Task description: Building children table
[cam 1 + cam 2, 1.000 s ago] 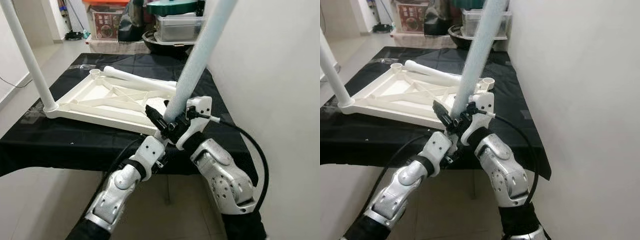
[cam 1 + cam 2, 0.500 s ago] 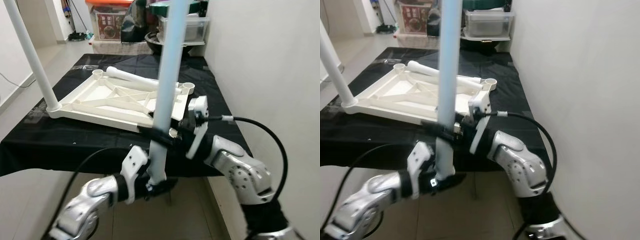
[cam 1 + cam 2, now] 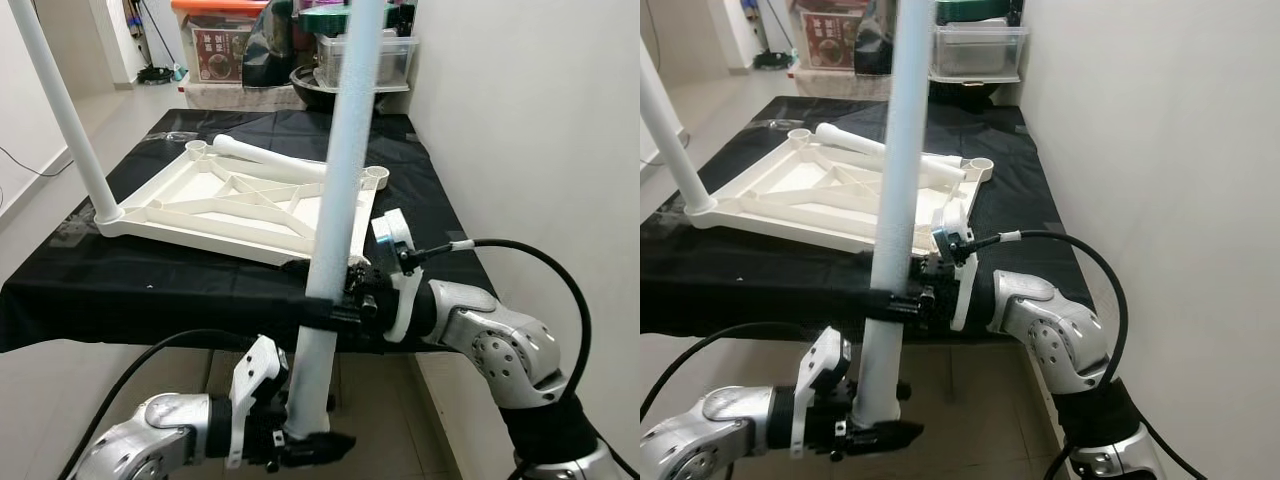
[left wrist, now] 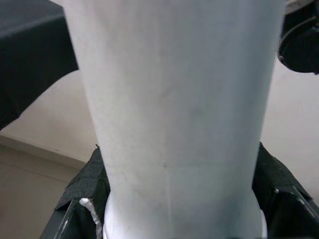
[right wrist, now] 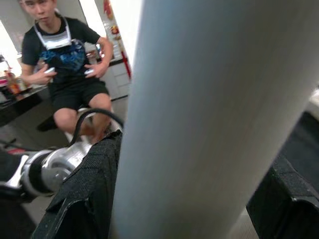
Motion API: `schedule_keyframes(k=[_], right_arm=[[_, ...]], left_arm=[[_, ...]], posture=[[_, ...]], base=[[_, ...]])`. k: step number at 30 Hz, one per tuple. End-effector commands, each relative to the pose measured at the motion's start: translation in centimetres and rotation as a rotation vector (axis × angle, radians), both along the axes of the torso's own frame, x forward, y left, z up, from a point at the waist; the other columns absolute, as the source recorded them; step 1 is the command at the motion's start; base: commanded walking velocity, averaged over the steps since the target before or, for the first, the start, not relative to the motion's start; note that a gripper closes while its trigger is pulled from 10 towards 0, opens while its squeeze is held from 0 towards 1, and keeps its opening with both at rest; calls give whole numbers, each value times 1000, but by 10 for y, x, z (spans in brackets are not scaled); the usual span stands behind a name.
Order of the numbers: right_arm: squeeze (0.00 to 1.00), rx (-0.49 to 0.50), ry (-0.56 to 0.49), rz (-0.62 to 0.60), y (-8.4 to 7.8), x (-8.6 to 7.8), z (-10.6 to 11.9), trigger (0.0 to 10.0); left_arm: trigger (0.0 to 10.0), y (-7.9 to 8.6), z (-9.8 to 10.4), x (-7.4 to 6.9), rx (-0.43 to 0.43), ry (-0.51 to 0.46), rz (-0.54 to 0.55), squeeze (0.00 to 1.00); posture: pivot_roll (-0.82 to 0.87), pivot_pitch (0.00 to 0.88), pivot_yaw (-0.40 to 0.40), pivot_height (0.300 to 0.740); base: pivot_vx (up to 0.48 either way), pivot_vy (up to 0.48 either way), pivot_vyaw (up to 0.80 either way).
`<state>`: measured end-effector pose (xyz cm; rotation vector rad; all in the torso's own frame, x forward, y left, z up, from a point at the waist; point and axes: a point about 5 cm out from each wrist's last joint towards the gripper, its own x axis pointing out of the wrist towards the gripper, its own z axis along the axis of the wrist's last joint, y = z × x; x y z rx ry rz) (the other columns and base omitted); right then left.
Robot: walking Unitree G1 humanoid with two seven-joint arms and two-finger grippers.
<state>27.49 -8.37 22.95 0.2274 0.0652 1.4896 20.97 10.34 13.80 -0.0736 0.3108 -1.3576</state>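
Gripping the leg, both pincers; seated person watches.

Smooth, matt white plastic is seen on the table leg and the ribbed tabletop; matt black cloth covers the bench; silver arm shells appear glossy.

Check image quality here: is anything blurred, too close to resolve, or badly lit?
Head views: evenly lit and sharp on the white leg and tabletop. Left wrist view: the leg sits so close that it reads soft between the fingers. Right wrist view: leg blurred; the seated person is clearer, with a bright background.
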Motion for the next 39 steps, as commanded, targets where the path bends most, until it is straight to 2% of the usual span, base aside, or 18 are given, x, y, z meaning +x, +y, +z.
schedule_keyframes(k=[1, 24, 25, 26, 27, 36, 39], right_arm=[[0, -3, 10, 45, 3, -5, 1, 10000], [0, 1, 57, 140, 12, -19, -1, 10000], [0, 1, 59, 142, 12, -19, -1, 7020], [0, 1, 60, 144, 12, -19, -2, 7020], [0, 1, 63, 146, 12, -20, -2, 0], [0, 1, 68, 150, 12, -21, -2, 0], [0, 0, 70, 149, 12, -21, -2, 0]], left_arm=[[10000, 1, 1, -3, 19, -8, -23, 0], [10000, 1, -1, -7, 32, 17, -42, 0], [10000, 1, -1, -7, 33, 17, -44, 0], [10000, 1, -1, -7, 34, 18, -45, 0], [10000, 1, -1, -7, 33, 20, -46, 0], [10000, 2, -2, -8, 32, 29, -46, 0], [10000, 4, -5, -9, 58, 64, -36, 0]], posture=[[55, 51, -14, 740], [52, 52, -17, 740], [52, 56, -17, 740], [52, 56, -17, 740], [51, 57, -17, 740], [51, 57, -17, 740], [50, 57, -16, 740]], base=[[0, 0, 0], [0, 0, 0], [0, 0, 0], [0, 0, 0], [0, 0, 0], [0, 0, 0], [0, 0, 0]])
